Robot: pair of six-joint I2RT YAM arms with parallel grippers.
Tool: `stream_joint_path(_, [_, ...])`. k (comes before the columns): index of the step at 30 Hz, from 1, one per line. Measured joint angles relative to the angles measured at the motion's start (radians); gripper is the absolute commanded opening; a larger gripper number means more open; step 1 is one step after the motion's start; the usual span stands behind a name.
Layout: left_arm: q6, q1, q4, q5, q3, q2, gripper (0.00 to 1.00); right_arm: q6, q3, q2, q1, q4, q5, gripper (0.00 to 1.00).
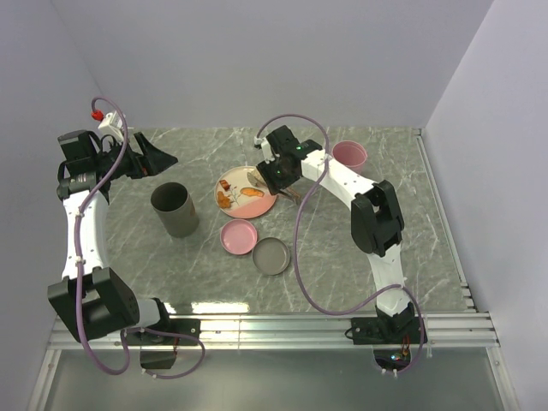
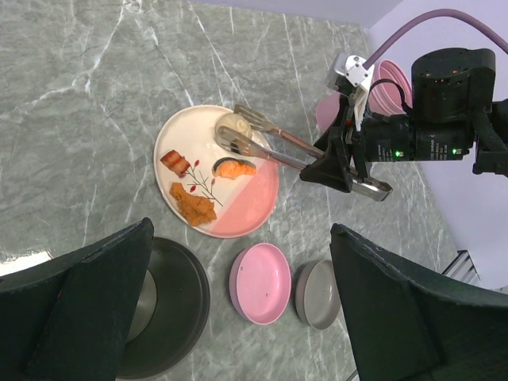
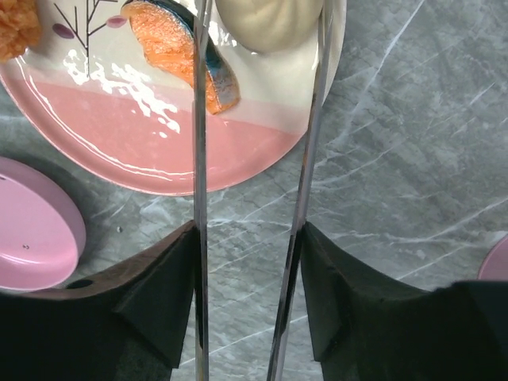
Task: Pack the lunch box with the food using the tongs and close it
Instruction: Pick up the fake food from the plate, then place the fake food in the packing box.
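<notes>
Plate holds ball, salmon and chunk. Right gripper clamps tongs around ball. Left gripper wide apart, empty.

The right gripper hangs over the edge of the plate of food; a grey cup stands to the left, and a pink dish and a grey dish stand just in front.

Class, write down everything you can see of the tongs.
The tongs are slim, shiny silver metal: two thin arms ending in slotted, fork-like tips. The right gripper clamps both arms from outside. They reach out over the pink-and-cream plate, tips apart on either side of the beige ball; whether they touch it is unclear.
</notes>
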Motion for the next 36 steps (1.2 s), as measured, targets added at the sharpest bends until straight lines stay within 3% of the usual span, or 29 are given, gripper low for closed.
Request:
stream_joint_path(3, [0.0,0.0,0.0,0.0,0.0,0.0,0.99,-0.004,0.0,0.0,0.002,0.0,-0.001,0.46])
stream_joint_path(13, [0.0,0.0,-0.002,0.0,0.0,0.0,0.99,-0.007,-0.003,-0.074,0.003,-0.035,-0.044,0.4])
stream_joint_path(24, [0.055,0.0,-0.085,-0.02,0.019,-0.007,0.99,-0.011,-0.055,-0.41,-0.039,-0.068,-0.137,0.4])
stream_joint_path(28, [0.088,0.0,-0.119,-0.038,0.035,-0.023,0.99,-0.012,-0.095,-0.512,-0.165,-0.092,-0.18,0.4])
stream_joint_path(36, [0.119,0.0,-0.15,-0.063,0.06,-0.035,0.99,-0.066,-0.173,-0.629,-0.545,-0.165,-0.21,0.41])
